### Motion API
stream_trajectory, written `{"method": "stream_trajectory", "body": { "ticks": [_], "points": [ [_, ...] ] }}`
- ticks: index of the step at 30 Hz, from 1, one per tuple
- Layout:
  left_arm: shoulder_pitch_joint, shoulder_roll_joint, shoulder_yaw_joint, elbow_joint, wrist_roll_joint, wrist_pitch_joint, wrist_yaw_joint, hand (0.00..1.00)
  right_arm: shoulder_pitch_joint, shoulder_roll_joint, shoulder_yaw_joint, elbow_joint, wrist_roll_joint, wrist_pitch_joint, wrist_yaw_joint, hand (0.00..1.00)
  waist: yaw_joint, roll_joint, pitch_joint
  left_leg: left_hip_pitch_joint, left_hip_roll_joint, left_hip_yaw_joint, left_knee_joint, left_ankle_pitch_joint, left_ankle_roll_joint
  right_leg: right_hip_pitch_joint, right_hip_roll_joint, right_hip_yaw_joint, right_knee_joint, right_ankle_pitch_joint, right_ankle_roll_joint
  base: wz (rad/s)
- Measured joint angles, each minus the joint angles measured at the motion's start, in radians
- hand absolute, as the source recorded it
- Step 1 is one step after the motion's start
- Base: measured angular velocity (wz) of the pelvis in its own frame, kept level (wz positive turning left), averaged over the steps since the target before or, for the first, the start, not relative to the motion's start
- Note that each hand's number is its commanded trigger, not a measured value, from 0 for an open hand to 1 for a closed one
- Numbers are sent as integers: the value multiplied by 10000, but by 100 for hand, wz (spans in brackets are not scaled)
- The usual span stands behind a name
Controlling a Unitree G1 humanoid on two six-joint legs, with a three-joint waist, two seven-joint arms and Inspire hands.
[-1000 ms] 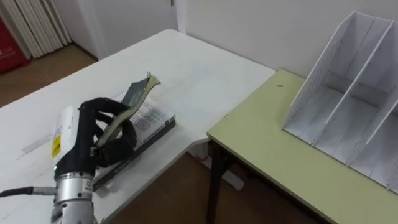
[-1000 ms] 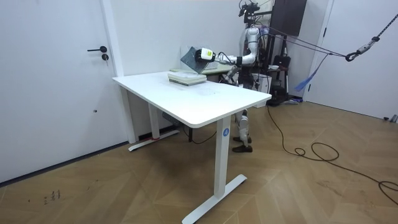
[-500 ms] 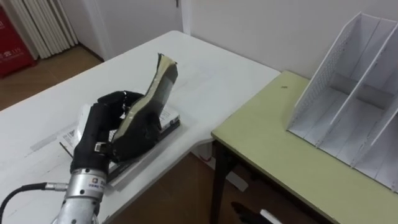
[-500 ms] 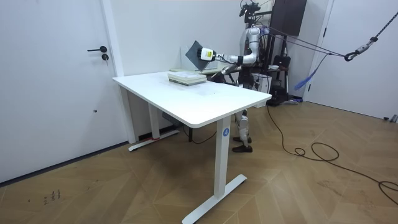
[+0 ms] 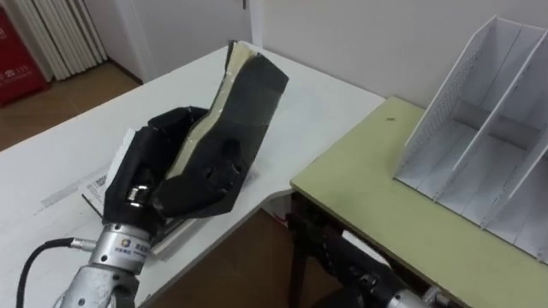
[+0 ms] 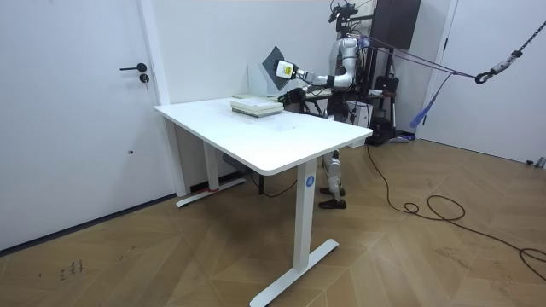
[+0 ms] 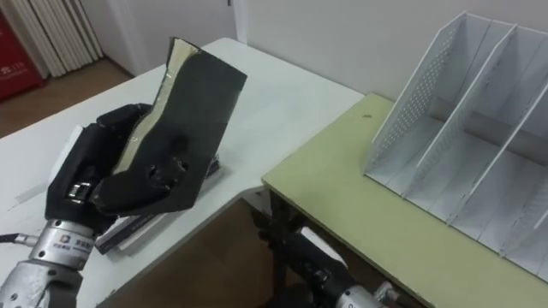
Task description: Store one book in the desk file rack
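Left hand (image 5: 147,175) curled round a dark book (image 5: 240,111) above the white bench (image 5: 300,94), long axis tilted up and away. Rack (image 5: 479,137) stands well right, on the green bench (image 5: 368,192); right hand (image 5: 349,263) low beside it.

You had the left desk (image 5: 300,94) and the right desk (image 5: 385,201) side by side. On the left desk lay a stack of books (image 5: 96,184). Above it your left hand (image 5: 141,184) held the book (image 5: 240,111) tilted, fingers curled round it. The file rack (image 5: 479,137) stood on the right desk, well apart from the book.
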Motion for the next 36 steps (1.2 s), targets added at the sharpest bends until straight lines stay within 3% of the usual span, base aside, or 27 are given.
{"method": "stream_trajectory", "body": {
  "ticks": [3,6,11,15,21,24,28,33,34,35,36],
  "points": [
    [27,2,30,6,-1489,11,-650,100,-1,56,-421,-548,1150,7,189,0,7,-42,31,69,11,43,-18,-1,0,-4,-3,38,69,-6,8,-5],
    [181,17,33,11,-2258,74,-1079,100,-51,35,-733,-847,2026,9,351,0,17,-86,54,40,9,15,-18,-1,0,-36,0,52,75,-5,8,-3],
    [328,71,22,19,-3806,523,-2404,100,-74,11,-1168,-1049,3838,201,637,0,-32,-101,36,-68,10,29,3,6,11,-134,-14,14,116,-5,7,1],
    [331,81,34,19,-4117,902,-3166,100,-75,-31,-1521,-1663,4677,531,749,0,-36,-95,30,-99,16,57,11,20,26,-244,-26,8,238,-5,7,-1],
    [330,286,115,19,-5254,1737,-4037,100,-110,-39,-2032,-2075,7437,901,1414,0,-117,-68,-21,-316,33,244,142,16,30,-372,-49,10,225,-3,8,0],
    [329,488,90,25,-5569,2120,-4833,100,-121,-55,-1915,-2079,8245,1304,1932,0,-84,29,-83,-312,84,494,137,16,30,-421,-50,33,247,-1,7,-8],
    [328,520,57,296,-5798,2426,-5244,100,-122,-69,-1599,-2079,9048,1612,2207,0,1,125,-146,-279,129,663,119,16,29,-443,-22,165,283,2,1,-9],
    [328,600,41,582,-5847,2926,-5587,100,-122,-77,-1298,-2080,9806,1961,2557,0,-1,114,-139,-336,167,662,112,12,24,-484,-8,150,411,4,-6,0],
    [328,612,42,582,-5847,2953,-5606,100,-122,-82,-1266,-2080,9813,1985,2587,11,0,105,-134,-341,167,662,112,12,24,-488,-9,150,411,4,-6,0],
    [327,663,41,594,-5848,2996,-5634,100,-122,-92,-1202,-2079,9860,2069,2608,29,1,87,-123,-346,166,665,119,12,24,-488,-11,153,413,4,-6,0],
    [327,705,42,616,-5875,3015,-5658,100,-121,-105,-1158,-2079,9897,2085,2608,55,7,77,-117,-346,166,667,127,12,24,-489,-13,159,424,4,-6,0]
  ]
}}
